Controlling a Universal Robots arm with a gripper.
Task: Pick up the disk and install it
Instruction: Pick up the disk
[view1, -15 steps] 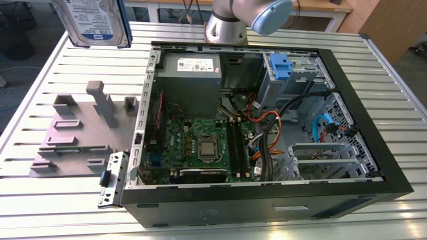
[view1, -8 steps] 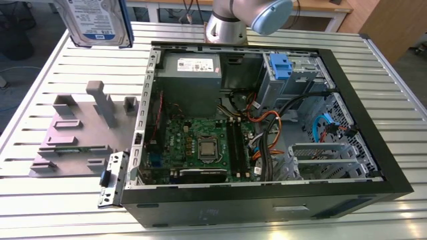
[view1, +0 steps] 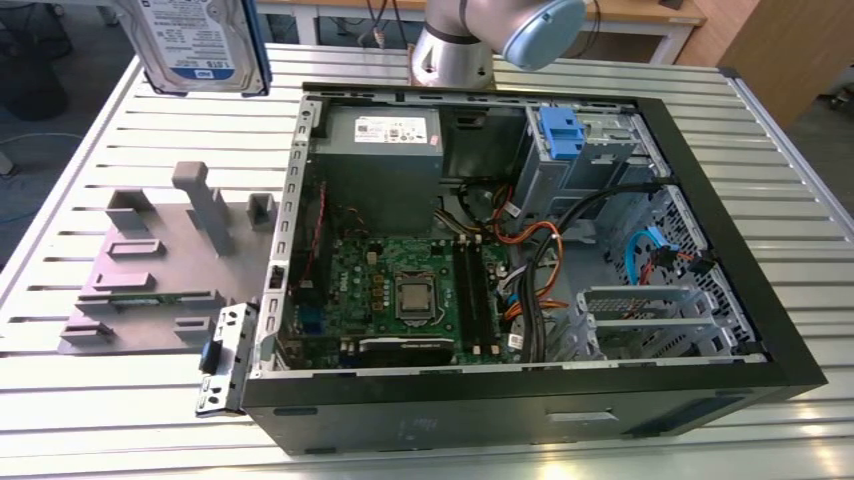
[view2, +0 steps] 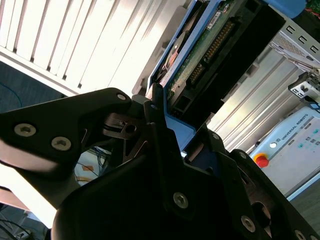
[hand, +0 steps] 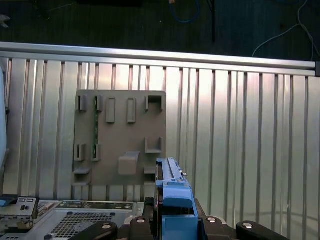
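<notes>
In the exterior view the disk (view1: 196, 42) hangs aloft at eleven o'clock from the open computer case (view1: 534, 400), white-and-blue label showing; the arm (view1: 454, 55) rises at the case's twelve o'clock. In the second wrist view the gripper (view2: 182, 134) is clenched on the disk's blue carrier frame, green circuit board exposed.

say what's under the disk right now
The slatted table, with the grey fixture plate nearby; the disk hangs in the gripper. The table patch it covers is hidden.
</notes>
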